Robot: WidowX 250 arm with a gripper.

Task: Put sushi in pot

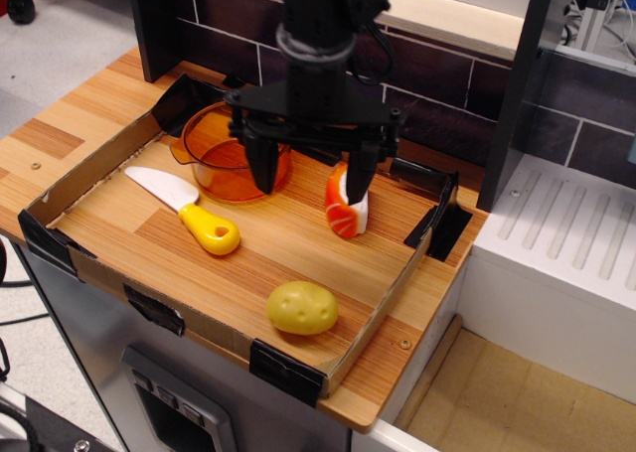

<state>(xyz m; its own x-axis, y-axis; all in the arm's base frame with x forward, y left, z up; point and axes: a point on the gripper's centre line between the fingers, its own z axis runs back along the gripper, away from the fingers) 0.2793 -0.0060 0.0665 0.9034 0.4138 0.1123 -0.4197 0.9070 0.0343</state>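
Observation:
The sushi (345,212), a white rice block with an orange striped top, stands on its side at the back right of the cardboard tray. The translucent orange pot (221,152) sits at the back left of the tray. My black gripper (313,179) hangs open above the tray, between the pot and the sushi. Its left finger (263,169) is in front of the pot's right rim. Its right finger (360,174) is right over the sushi's top and hides part of it. The gripper holds nothing.
A white knife with a yellow handle (189,211) lies at the tray's left. A yellow potato (301,307) lies near the front right corner. The cardboard tray wall (383,308) rims the wooden board. A dark tiled wall stands behind, a white rack (566,243) to the right.

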